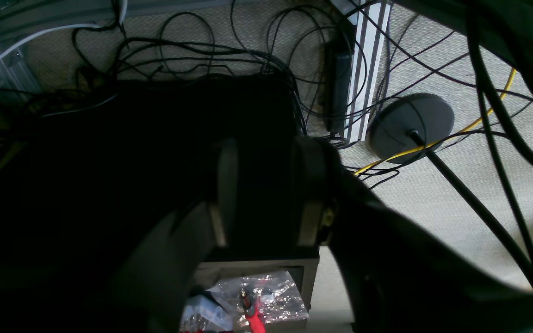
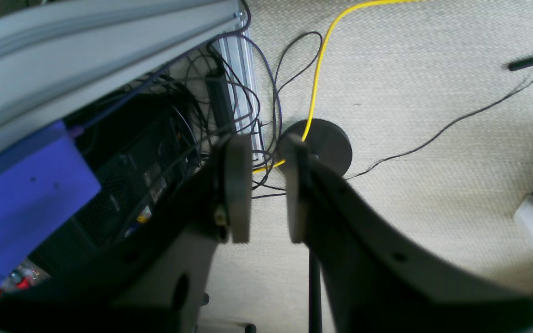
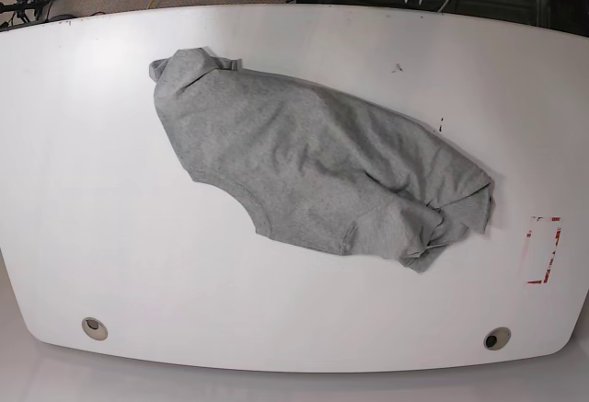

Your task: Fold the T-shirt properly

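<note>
One grey T-shirt [image 3: 304, 154], one white table [image 3: 184, 301], two grippers, jaws apart.

White smooth wide bench [image 3: 120, 236]: I see open passage around the rumpled heather-grey knit T-shirt [image 3: 294, 149], nothing upright on top.

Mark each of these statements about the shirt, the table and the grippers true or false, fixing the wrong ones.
1. The grey T-shirt lies on the white table. True.
2. The left gripper holds the T-shirt. False: its jaws are apart and empty.
3. The right gripper is open. True.
4. The T-shirt is neatly folded. False: it lies askew, with bunched, creased cloth.
5. The T-shirt covers the red marks. False: they are uncovered beside it.
</note>
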Controlling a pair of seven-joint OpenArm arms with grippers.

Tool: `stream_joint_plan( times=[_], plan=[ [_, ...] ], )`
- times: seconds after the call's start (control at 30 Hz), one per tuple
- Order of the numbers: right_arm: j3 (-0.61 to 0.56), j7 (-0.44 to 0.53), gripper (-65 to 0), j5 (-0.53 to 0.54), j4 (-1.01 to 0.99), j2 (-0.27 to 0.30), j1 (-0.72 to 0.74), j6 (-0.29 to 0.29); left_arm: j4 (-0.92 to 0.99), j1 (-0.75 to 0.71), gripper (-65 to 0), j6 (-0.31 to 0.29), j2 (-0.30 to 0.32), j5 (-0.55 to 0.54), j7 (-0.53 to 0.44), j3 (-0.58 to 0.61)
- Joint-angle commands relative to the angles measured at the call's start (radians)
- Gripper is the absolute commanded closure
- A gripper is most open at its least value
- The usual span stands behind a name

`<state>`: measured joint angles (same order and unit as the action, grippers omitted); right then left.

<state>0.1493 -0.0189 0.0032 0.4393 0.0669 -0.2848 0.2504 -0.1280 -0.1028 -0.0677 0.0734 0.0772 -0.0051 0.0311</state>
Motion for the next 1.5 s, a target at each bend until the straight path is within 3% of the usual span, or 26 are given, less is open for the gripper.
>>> stream_joint_plan(
  times=[0.0, 0.1, 0.63, 1.03, 1.47],
  plan=[
    [0.001, 0.011, -11.9, 0.002, 0.010, 0.012, -0.021, -0.013, -0.001, -0.013, -18.5, 0.004, 0.017, -0.001, 0.004, 0.000],
    [-0.001, 0.009, -12.2, -0.001, 0.002, 0.003, 0.042, 0.000, -0.006, -0.005, -17.6, -0.002, -0.001, 0.005, -0.002, 0.003],
    [-0.001, 0.009, -11.7, -0.001, 0.005, 0.003, 0.042, 0.000, -0.008, -0.007, -17.6, -0.002, 0.006, 0.000, -0.005, -0.001],
    [-0.001, 0.009, -11.6, -0.001, 0.109, 0.003, -0.043, 0.000, -0.014, -0.079, -17.2, -0.002, 0.006, -0.001, -0.132, -0.003],
    [0.000, 0.003, -11.6, 0.007, 0.418, -0.017, -0.265, 0.003, -0.548, -0.400, -17.2, 0.001, 0.039, -0.001, -0.157, -0.004]
  ],
)
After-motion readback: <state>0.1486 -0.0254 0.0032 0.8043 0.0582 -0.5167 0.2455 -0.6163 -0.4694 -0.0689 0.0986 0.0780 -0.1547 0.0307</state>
